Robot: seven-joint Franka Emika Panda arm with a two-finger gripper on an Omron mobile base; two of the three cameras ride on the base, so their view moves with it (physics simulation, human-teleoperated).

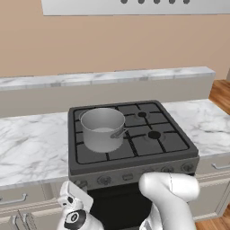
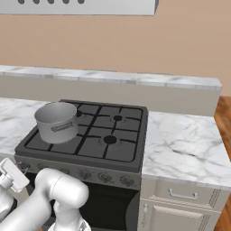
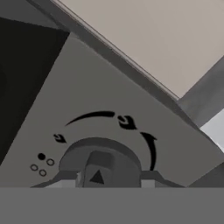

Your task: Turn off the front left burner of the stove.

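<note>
From the left base view, the stove (image 1: pixel 134 134) sits in the middle of a white marble tabletop (image 1: pixel 31 143). Its front panel with the row of small round knobs (image 1: pixel 104 180) faces the robot. The row runs from left to right. A shiny metal pot (image 1: pixel 102 129) stands on the front left burner, with its handle sticking out toward the middle of the stove. A grey hood (image 1: pixel 134 6) hangs high on the wall. The white arm bends low in front of the oven door.

From the right base view, the stove (image 2: pixel 113 144) is on the left side and the pot (image 2: pixel 57 122) is on its near left corner. A pale drawer (image 2: pixel 180 194) sits under the tabletop (image 2: pixel 185 144) on the right.

In the hand view, one knob (image 3: pixel 99 162) is very close, right at the bottom middle. Curved arrows and little flame marks go around it. The pincer (image 3: pixel 111 183) has its two tips on each side of the knob, open and not squeezing it.
</note>
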